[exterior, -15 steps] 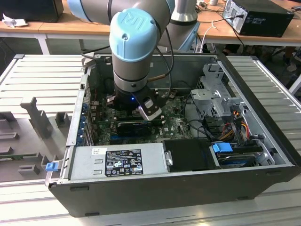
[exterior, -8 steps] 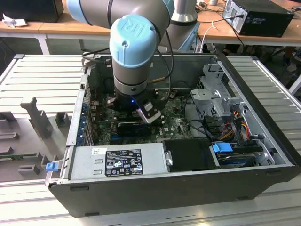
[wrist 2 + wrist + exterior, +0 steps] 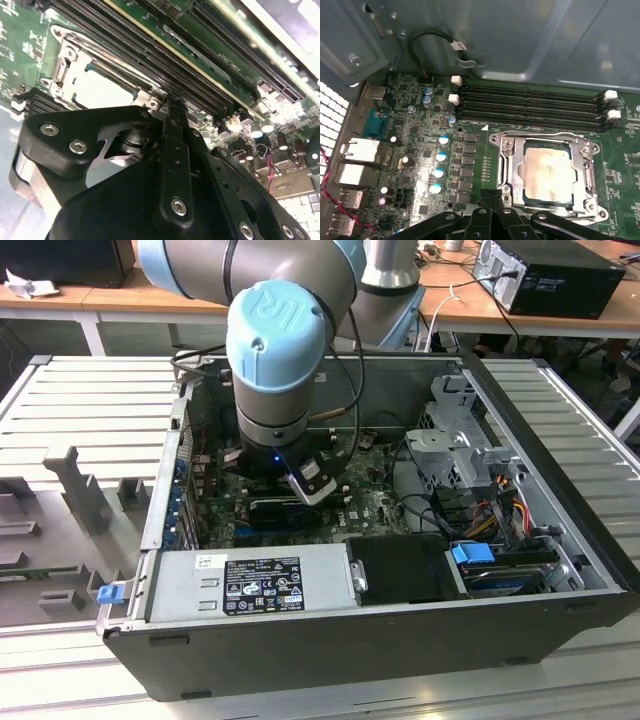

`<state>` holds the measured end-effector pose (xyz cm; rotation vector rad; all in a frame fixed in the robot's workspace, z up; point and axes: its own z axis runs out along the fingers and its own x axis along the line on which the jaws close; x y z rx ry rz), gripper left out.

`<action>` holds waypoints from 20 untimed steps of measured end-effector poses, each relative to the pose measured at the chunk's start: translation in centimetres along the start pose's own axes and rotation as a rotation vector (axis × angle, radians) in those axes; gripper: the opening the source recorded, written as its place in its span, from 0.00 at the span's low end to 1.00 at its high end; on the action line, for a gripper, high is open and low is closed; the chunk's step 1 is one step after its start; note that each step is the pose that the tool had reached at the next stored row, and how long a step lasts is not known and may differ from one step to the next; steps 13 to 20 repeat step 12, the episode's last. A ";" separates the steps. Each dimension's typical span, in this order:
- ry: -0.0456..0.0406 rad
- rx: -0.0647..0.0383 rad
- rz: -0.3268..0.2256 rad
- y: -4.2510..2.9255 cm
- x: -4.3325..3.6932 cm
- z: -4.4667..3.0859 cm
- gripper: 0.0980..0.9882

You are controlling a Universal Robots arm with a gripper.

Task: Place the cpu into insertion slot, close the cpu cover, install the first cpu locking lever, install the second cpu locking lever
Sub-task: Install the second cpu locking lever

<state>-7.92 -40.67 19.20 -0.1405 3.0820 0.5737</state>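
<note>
While the gripper hovers with jaws seemingly closed and empty, the cpu lies seated in the insertion slot just beyond them, light, rigid, fragile; edges are the safest hold.

A ribbed metal table carries an open computer case at its middle and grey fixture blocks beside it.

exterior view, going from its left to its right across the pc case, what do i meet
Blue latch → labelled silver power supply → black cover box → blue drive tab → coloured drive cables.
</note>
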 end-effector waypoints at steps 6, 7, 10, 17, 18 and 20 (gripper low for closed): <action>-0.0003 -0.003 0.000 0.67 0.05 -1.72 0.01; -0.0003 -0.002 0.000 0.81 0.04 -2.07 0.01; -0.0003 -0.002 0.000 1.10 0.03 -2.81 0.01; 0.0001 -0.002 0.000 1.35 0.01 -3.40 0.01; 0.0001 -0.002 0.000 1.35 0.01 -3.40 0.01; 0.0001 -0.002 0.000 1.35 0.01 -3.40 0.01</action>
